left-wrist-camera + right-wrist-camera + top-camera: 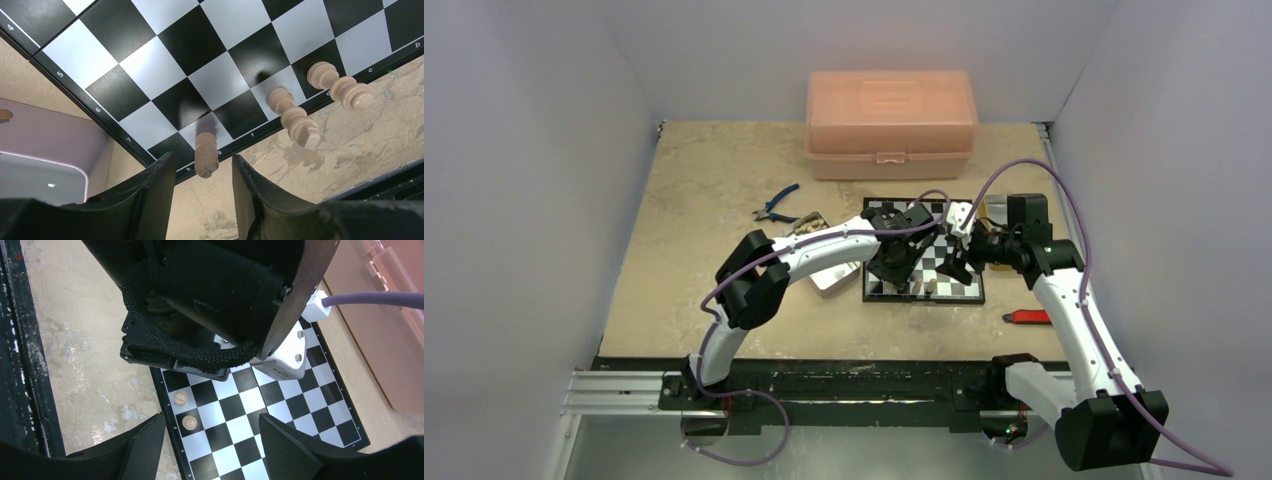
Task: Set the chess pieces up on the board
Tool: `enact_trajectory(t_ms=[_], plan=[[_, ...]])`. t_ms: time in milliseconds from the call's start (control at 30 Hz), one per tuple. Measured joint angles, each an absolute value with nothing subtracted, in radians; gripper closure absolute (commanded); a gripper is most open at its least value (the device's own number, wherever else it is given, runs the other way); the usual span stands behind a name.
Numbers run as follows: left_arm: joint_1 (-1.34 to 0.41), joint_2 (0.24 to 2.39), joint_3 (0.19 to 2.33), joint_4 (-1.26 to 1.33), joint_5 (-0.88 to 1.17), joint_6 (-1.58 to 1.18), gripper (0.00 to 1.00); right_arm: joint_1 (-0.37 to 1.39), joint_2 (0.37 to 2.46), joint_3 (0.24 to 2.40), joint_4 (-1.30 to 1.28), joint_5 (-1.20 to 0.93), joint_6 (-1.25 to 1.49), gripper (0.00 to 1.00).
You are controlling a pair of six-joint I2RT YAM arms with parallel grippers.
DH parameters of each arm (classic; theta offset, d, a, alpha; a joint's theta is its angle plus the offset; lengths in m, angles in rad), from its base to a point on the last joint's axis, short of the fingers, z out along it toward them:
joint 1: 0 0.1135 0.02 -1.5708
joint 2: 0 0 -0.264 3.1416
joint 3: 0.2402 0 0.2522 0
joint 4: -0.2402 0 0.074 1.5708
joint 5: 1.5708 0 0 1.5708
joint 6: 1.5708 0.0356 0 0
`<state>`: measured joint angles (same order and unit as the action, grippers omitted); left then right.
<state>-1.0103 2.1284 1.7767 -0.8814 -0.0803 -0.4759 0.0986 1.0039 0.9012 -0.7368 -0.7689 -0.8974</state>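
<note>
The black and silvery-white board [944,285] lies mid-table and fills the left wrist view [165,55]. Three light tan chess pieces stand on its edge row: one on the g square [206,150], two further right [292,117] [340,89]. My left gripper [203,158] is open, its fingers either side of the g piece's top without touching it. My right gripper [211,416] is open and empty above the board [280,410], facing the left gripper's body [220,295]. Two tan pieces [180,398] [189,422] show from above. No dark brown pieces are in view.
A large pink plastic box [889,120] stands behind the board. A shiny metal tin [829,275] lies left of the board under the left arm and shows in the left wrist view [45,160]. Blue pliers [776,205] lie further left. A red tool [1029,317] lies right of the board.
</note>
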Motion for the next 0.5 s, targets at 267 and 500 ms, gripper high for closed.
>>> enact_trajectory(t_ms=[267,500], plan=[[-1.003,2.012,1.693,-0.835,-0.089,-0.460,0.39,0.093,0.995,0.901,-0.801,-0.833,-0.974,0.27],[-0.936,1.655,1.458,-0.685,-0.034,-0.403,0.30,0.091,0.991,0.929,-0.918,-0.935,-1.124,0.26]])
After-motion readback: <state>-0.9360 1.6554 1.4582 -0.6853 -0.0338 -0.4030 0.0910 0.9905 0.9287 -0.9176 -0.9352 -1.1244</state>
